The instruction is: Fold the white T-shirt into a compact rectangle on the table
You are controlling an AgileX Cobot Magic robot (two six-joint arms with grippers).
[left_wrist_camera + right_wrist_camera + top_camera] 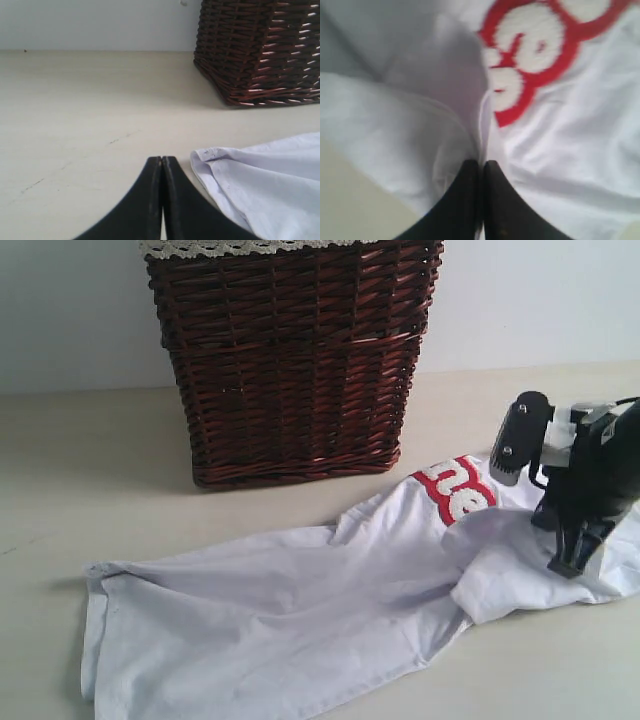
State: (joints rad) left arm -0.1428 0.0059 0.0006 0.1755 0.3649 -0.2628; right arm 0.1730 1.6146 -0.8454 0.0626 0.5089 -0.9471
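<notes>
White T-shirt (300, 610) strewn lengthwise on table (80, 460), in front of wicker basket (295, 360).
Right gripper (481, 167) raised over shirt nr red-edged lettering (458, 490), jaws pressed together, pinching a cloth ridge; left gripper (161, 161) well above bare table and hem corner, jaws closed tight, empty.

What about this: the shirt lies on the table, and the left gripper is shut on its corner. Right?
No. The left gripper is shut on nothing; the corner of the shirt lies well below it, as the left wrist view shows.
</notes>
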